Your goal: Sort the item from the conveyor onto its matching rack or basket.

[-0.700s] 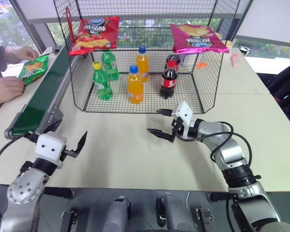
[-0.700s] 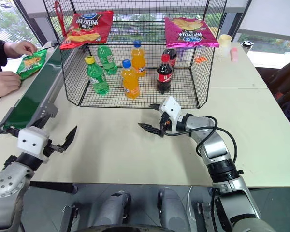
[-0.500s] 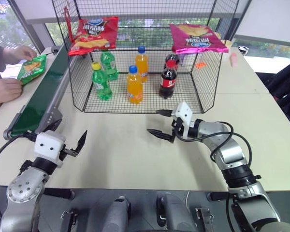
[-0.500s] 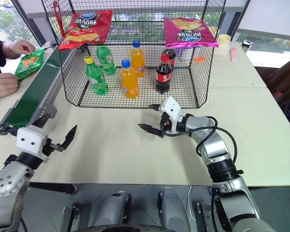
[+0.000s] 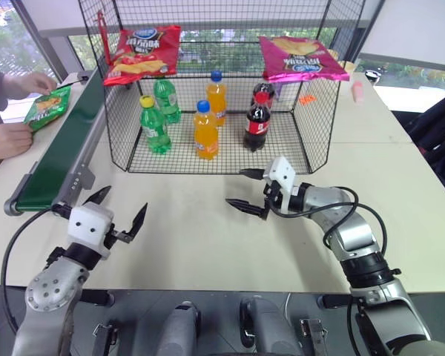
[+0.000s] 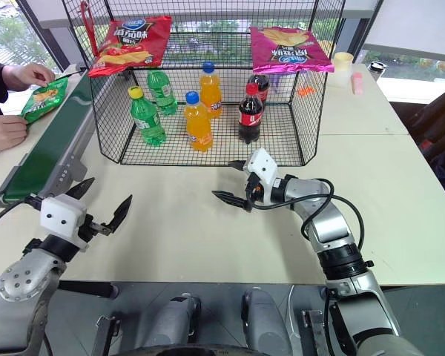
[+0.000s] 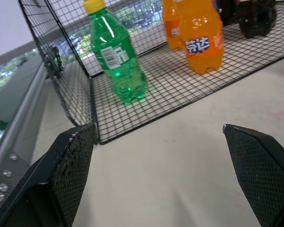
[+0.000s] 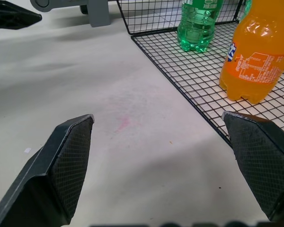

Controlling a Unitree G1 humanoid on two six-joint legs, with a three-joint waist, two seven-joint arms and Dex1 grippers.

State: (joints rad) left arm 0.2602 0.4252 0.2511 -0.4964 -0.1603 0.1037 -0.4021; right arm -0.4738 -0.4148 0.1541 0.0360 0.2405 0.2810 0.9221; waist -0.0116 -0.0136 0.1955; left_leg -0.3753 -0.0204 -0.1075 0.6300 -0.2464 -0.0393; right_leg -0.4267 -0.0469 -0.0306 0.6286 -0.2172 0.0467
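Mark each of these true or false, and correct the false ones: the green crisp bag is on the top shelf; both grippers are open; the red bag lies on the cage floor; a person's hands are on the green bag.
1. Green crisp bag on the top shelf: false; it is at the conveyor's far end.
2. Left gripper and right gripper open, empty: true.
3. Red bag on the cage floor: false; it lies on the top shelf.
4. A person's hands on the green bag: true.
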